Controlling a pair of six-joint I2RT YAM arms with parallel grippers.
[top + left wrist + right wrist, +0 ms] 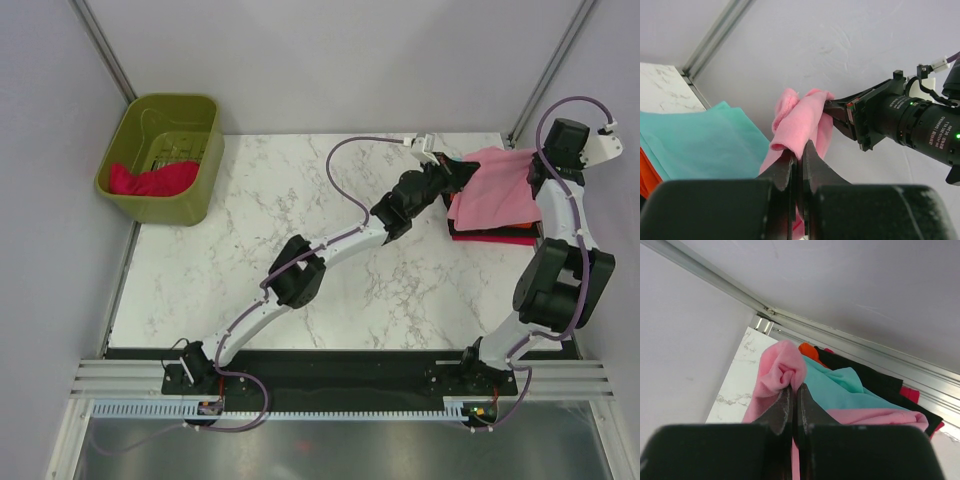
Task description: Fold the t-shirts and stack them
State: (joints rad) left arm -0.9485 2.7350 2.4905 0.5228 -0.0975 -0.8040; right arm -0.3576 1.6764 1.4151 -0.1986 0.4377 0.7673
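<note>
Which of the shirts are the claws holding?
The light pink shirt: the left claw and right claw each pinch it. The teal shirt lies folded beneath; the red shirt is in the basket.

The light pink t-shirt (495, 190) drapes over a stack of folded shirts at the table's 2 o'clock, two bunched corners lifted. Under it the teal t-shirt (700, 145) lies flat, with edges of the orange t-shirt (646, 172), black t-shirt (865, 374) and magenta t-shirt (910, 394) showing beneath. The crimson red t-shirt (150, 180) lies crumpled in the olive-green basket (170, 98) at 10 o'clock.
</note>
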